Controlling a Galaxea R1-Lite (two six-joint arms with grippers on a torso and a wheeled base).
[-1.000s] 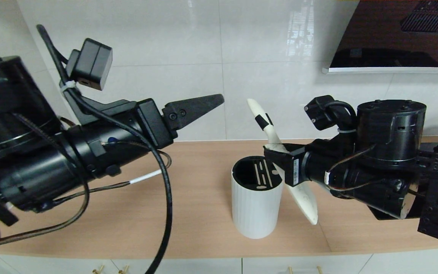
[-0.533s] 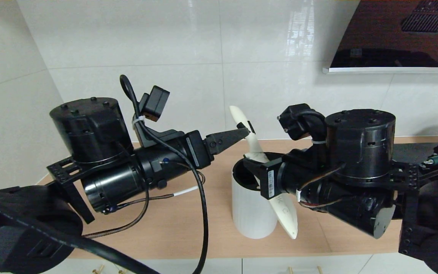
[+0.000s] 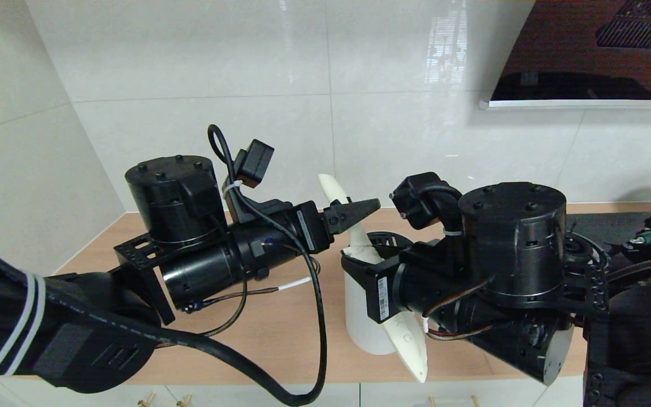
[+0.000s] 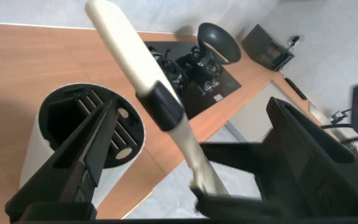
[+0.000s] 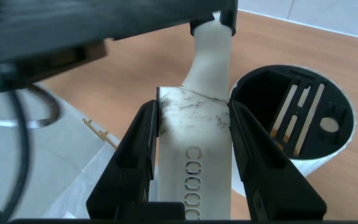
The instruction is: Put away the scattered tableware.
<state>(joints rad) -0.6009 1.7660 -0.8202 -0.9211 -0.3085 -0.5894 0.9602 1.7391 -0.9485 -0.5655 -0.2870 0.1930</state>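
Just beside the white holder [image 3: 362, 322], right gripper [image 5: 194, 152] clamps a pale paddle [image 3: 410, 346], left gripper [image 4: 191, 155] spread apart around its handle

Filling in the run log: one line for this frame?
right gripper: shut on white spatula | left gripper: open, flanking spatula handle | utensil holder: upright on counter, beside spatula

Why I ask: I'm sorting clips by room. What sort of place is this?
Most likely a home kitchen: a wooden countertop against a white tiled wall, a dark range hood above a black cooktop, and a white utensil holder standing on the counter.
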